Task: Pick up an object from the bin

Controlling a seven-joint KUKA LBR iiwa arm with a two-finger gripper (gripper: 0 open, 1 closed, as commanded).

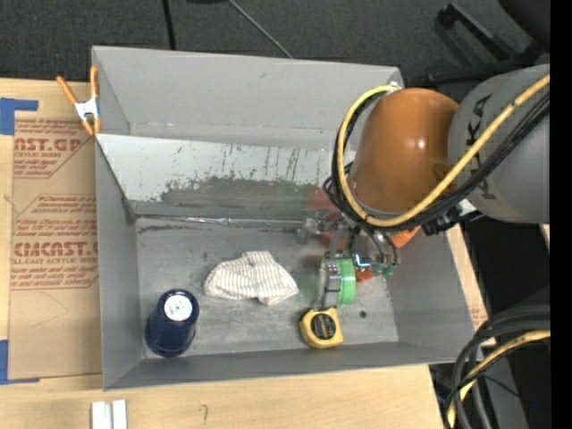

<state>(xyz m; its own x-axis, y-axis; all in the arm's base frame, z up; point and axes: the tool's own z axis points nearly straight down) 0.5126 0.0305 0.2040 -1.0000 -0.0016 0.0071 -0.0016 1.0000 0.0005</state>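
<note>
one white crumpled cloth (pixel 252 278), one dark blue cylindrical bottle (pixel 172 322), one yellow round tape measure (pixel 321 327). end effector (pixel 344 271) just beside tape measure; opening cannot be told.

Half hidden under the gripper (pixel 343 264) at near right: a green thing (pixel 345 284), too blurred to identify. Largely under the orange wrist cover (pixel 402 150): the gripper itself.

The desk (pixel 268 400) where I work is of pale wood. Beyond its far edge lies a dark grey carpet floor (pixel 313 16), crossed by a black cable (pixel 166 16).
</note>
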